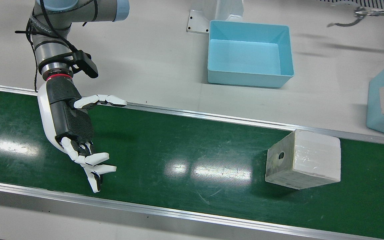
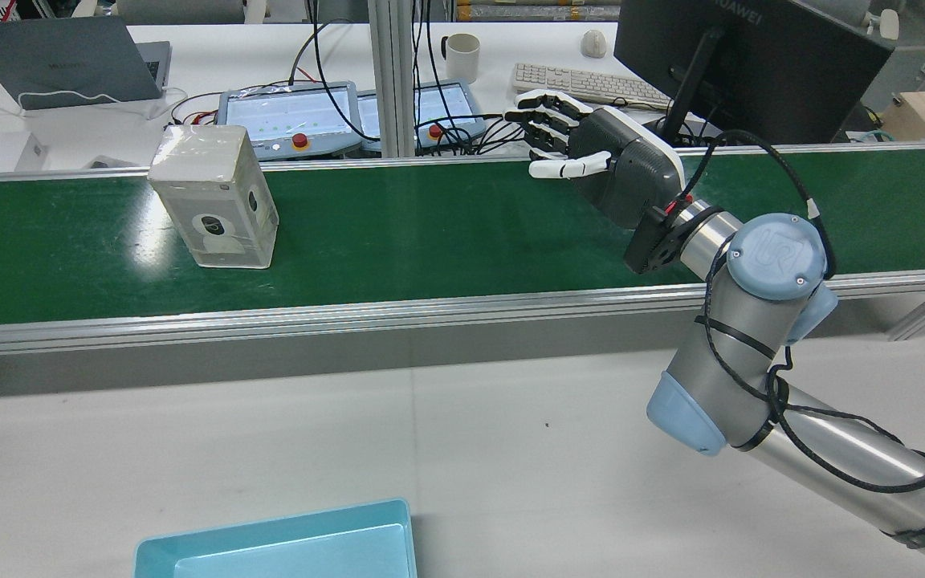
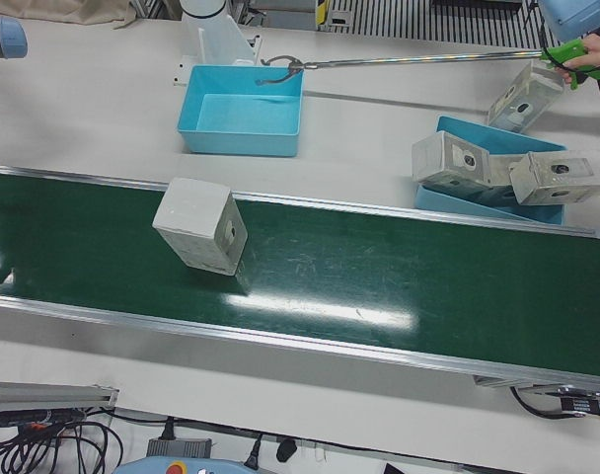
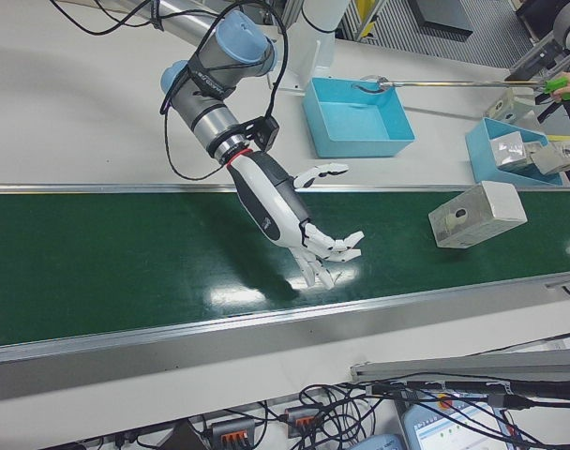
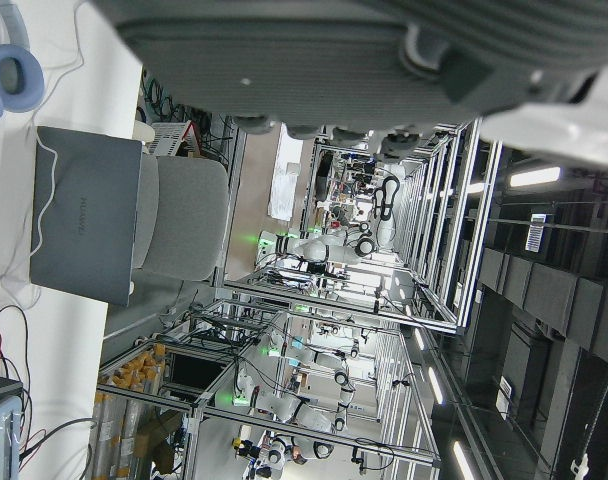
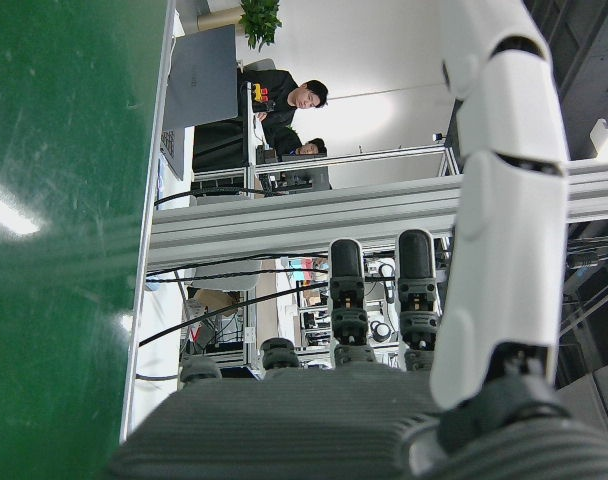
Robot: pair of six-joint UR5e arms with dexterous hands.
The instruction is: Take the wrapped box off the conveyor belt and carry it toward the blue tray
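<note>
Nothing is done yet. The wrapped box [image 1: 303, 159] sits on the green belt [image 1: 178, 146], well apart from the right hand [image 1: 75, 130], whose fingers are spread wide and empty. The blue tray [image 1: 249, 53] waits on the table. The left hand's fingers cannot be told.

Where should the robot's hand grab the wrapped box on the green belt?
Probably across its two broad sides. The wrapped box stands upright on the belt, taller than wide, with open belt all around it. The right hand is open, hovering over the belt off to the side, so it could come in along the belt and close over the box's upper half. The wrap looks smooth, so a firm squeeze seems wise.
</note>
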